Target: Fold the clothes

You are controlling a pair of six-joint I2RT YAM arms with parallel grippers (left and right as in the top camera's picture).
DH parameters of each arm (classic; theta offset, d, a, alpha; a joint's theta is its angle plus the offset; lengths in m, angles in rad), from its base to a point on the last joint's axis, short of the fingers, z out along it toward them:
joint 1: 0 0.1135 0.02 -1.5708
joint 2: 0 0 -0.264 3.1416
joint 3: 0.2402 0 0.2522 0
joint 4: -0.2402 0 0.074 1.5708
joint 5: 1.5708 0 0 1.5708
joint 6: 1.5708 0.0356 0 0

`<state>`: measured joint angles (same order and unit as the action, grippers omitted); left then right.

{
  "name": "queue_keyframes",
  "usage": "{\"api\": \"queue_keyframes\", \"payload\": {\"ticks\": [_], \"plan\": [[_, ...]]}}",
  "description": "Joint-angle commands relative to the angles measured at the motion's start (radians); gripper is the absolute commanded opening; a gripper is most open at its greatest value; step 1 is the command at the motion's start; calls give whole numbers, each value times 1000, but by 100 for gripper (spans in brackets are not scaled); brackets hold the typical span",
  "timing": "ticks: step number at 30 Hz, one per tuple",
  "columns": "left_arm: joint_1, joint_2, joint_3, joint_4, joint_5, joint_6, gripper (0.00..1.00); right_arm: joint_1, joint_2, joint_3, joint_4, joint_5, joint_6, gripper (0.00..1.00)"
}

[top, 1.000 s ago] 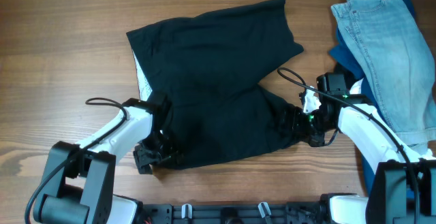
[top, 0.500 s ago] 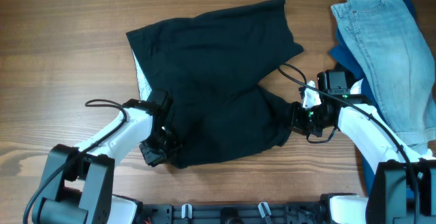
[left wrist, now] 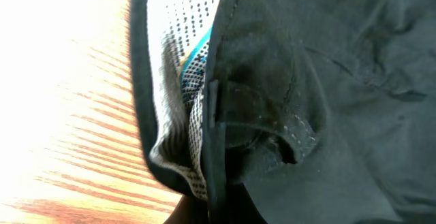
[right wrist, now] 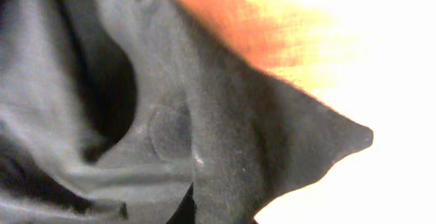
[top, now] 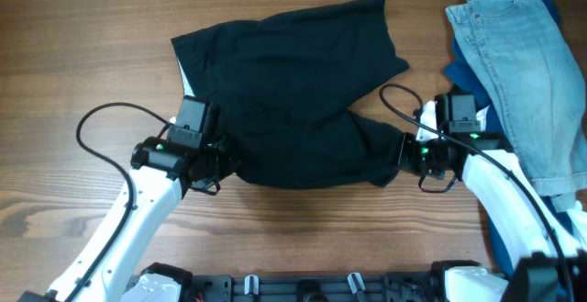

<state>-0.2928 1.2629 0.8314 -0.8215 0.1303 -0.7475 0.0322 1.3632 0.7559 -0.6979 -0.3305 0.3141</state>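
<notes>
Black soft matte fabric garment (top: 284, 91): plain solid black; reads charcoal grey in bright right wrist view. Inner mesh lining (left wrist: 194, 47): white, regular black dots, teal stripe. Wooden tabletop (top: 83, 63): warm brown, darker grain streaks. Light blue denim jeans (top: 518, 72): faded pale blue. Dark blue fabric (top: 466, 80): deep solid blue. Left arm (top: 128, 219), right arm (top: 500, 187): white shells, black wrist housings.
</notes>
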Motion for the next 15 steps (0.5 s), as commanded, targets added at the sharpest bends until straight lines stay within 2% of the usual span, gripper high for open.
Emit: {"api": "queue_keyframes", "payload": {"ticks": [1,5,15], "plan": [[0,-18,16,7,-60,-24,4,4,-57,87,-3,46,1,4],[0,-17,16,40,-84,-23,4,4,-62,168,-19,64,-30,5],[0,-18,16,176,-170,-16,4,4,-64,235,-8,179,-101,4]]}}
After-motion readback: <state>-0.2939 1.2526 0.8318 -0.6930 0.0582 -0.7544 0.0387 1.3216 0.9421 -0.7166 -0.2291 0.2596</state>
